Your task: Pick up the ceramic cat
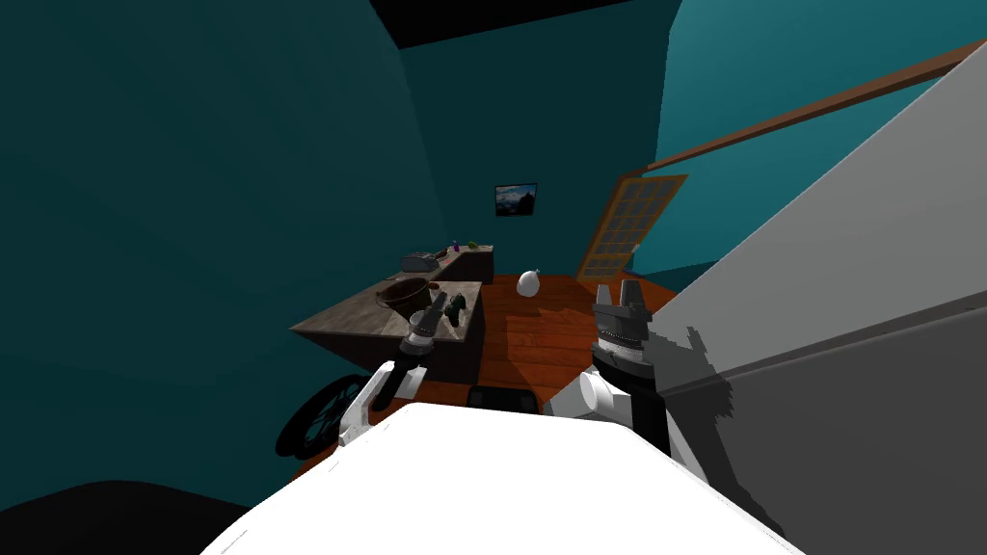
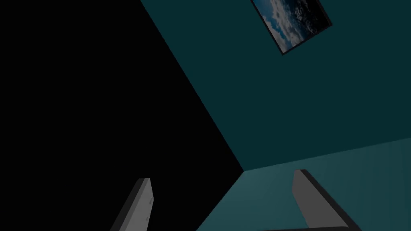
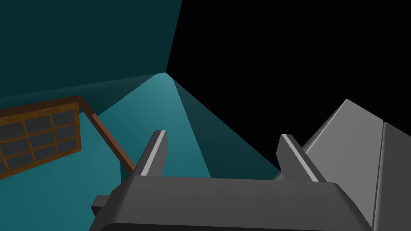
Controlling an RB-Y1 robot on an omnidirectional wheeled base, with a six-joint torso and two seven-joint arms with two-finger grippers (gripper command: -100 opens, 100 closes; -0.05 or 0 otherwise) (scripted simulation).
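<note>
A small white rounded figure (image 1: 527, 282) with a pointed tip stands on the wooden floor ahead, past both hands; whether it is the cat cannot be told. A small dark green thing (image 1: 456, 306) lies on the table just right of my left gripper (image 1: 436, 306). That gripper hovers over the table's near right corner, and in its wrist view the left gripper (image 2: 224, 196) is open with nothing between the fingers. My right gripper (image 1: 617, 294) points up and forward beside the grey furniture, and the right wrist view shows the right gripper (image 3: 224, 148) open and holding nothing.
A worn grey table (image 1: 337, 323) at the left carries a dark bowl (image 1: 403, 294). Behind it a dark counter (image 1: 472, 262) holds small items. Large grey furniture (image 1: 848, 289) fills the right side. A paned wooden door (image 1: 626, 226) stands at the back. A dark wheel-like shape (image 1: 313, 429) lies low left.
</note>
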